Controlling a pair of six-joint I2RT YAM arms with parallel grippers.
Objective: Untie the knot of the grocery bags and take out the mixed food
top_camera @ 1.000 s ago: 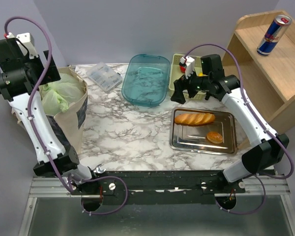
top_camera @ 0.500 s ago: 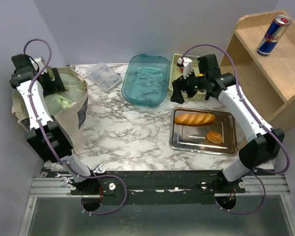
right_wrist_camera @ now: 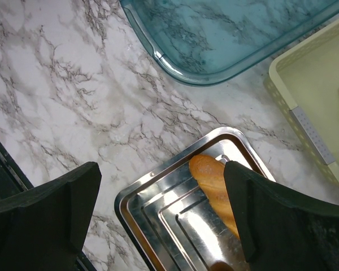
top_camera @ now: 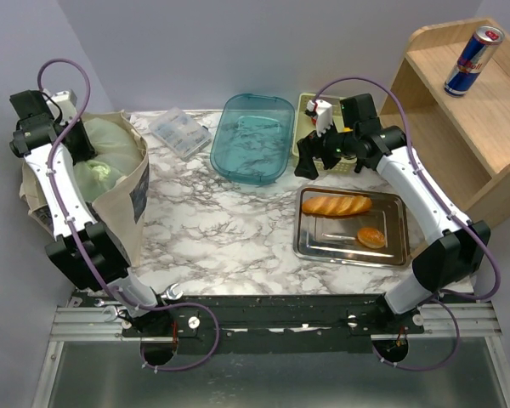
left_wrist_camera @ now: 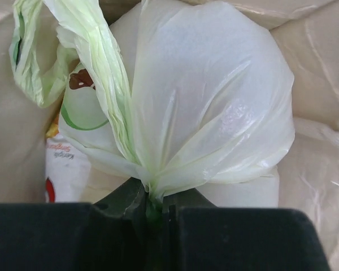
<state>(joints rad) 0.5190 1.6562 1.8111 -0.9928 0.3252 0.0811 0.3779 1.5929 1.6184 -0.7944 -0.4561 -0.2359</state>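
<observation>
My left arm has dropped lower into the beige canvas tote point(top_camera: 127, 200) since the last look. The left gripper point(left_wrist_camera: 154, 210) is now clenched on the bunched neck of the thin, glossy pale green bag point(left_wrist_camera: 214, 101) sitting inside the tote. A white packet point(left_wrist_camera: 65, 166) beside it carries red print I cannot read. The right gripper point(right_wrist_camera: 161, 186) hangs released over the marble table point(right_wrist_camera: 56, 84).

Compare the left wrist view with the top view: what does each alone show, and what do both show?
Left wrist only: the left hand shut on gathered fabric of the pale green bag, with a printed packet beside it. Top only: the right hand, open, the metal tray with its bread loaf, the drink can. Both: the pale green bag inside the beige tote.
</observation>
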